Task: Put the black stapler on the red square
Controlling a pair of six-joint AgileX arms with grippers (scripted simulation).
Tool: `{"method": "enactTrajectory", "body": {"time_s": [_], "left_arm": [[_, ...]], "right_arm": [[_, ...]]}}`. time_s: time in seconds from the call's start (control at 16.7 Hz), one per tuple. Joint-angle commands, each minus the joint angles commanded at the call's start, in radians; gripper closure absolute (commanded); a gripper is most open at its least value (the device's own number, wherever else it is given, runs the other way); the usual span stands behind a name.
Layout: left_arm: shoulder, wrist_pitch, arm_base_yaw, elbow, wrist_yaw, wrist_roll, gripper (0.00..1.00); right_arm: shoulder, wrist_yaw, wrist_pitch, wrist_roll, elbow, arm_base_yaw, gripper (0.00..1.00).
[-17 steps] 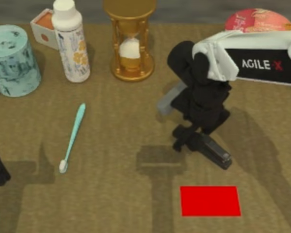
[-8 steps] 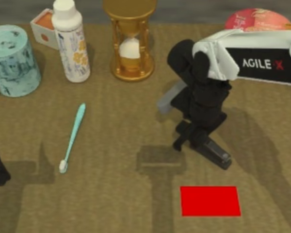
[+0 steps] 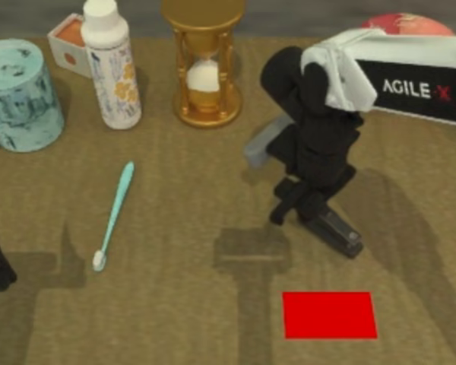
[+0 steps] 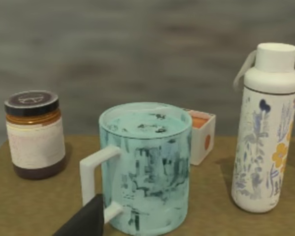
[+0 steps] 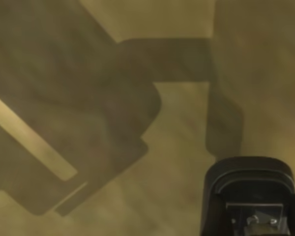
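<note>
Desk: tan, faint woven streaks. Square: flat bright red, unmarked. Stapler: black to dark grey. Toothbrush: pale turquoise, white head. Mug: mint with dark smudged blotches, white handle. Bottle: white, blue and orange floral print. Hourglass: gold frame, white sand. Jar: black lid, cream label, amber band. Right arm: white shell, black panel with white lettering.

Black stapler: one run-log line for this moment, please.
right end effector: shut on black stapler | red square: bare, stapler not on it | left arm: parked, table's left edge
</note>
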Motion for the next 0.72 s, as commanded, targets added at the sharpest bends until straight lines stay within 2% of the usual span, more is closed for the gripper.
{"method": "enactTrajectory", "body": {"time_s": [0.36, 0.72], "left_arm": [[0.0, 0.0, 0.0, 0.0, 0.0, 0.0, 0.0], [0.0, 0.0, 0.0, 0.0, 0.0, 0.0, 0.0]], "right_arm": [[-0.069, -0.001, -0.249, 0.0, 0.166, 0.004, 1.0], [-0.077, -0.001, -0.266, 0.001, 0.181, -0.001, 1.0]]}}
